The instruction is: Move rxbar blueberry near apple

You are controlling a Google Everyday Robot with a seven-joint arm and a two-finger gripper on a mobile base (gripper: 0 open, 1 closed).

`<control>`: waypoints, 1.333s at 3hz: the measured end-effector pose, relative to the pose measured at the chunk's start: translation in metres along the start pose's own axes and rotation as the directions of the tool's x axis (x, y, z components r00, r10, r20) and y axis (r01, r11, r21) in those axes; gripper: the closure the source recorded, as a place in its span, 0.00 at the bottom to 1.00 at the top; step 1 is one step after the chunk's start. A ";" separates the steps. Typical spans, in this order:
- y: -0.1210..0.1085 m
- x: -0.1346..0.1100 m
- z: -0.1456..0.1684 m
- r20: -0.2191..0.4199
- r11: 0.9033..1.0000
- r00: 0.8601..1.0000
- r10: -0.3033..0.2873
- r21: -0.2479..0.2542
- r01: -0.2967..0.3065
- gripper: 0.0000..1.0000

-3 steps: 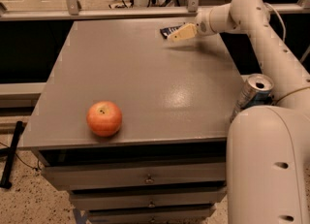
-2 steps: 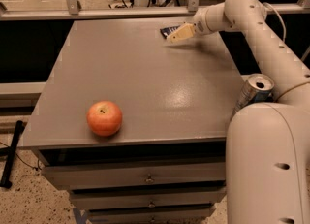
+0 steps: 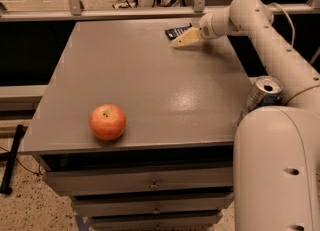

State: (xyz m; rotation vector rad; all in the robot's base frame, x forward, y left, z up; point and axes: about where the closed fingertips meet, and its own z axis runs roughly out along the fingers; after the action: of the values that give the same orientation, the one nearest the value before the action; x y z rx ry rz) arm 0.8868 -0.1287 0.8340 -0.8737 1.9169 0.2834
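Observation:
The rxbar blueberry [image 3: 176, 31] is a small dark flat bar lying at the far edge of the grey table [image 3: 150, 75], right of centre. My gripper [image 3: 185, 39] is down at the table surface right beside the bar, on its near right side, and partly covers it. I cannot tell whether it touches the bar. The apple [image 3: 107, 121], round and red-orange, sits near the table's front left edge, far from the bar and the gripper.
A silver drink can [image 3: 261, 96] stands at the table's right edge, next to my white arm and base [image 3: 277, 170]. A metal rail [image 3: 150, 11] runs behind the table. Drawers [image 3: 150, 182] are below the front edge.
My gripper has shifted slightly left and lower beside the bar. The apple and the can have not moved.

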 end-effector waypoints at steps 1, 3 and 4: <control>-0.002 0.003 0.000 0.013 1.000 1.000 0.023 -0.003 -0.023 0.15; -0.006 0.007 -0.001 0.026 0.999 0.998 0.049 -0.009 -0.049 0.61; -0.006 0.008 -0.003 0.027 0.999 0.998 0.052 -0.012 -0.052 0.84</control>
State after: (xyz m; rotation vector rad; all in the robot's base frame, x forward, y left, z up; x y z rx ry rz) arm 0.8867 -0.1378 0.8299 -0.8247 1.9162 0.3364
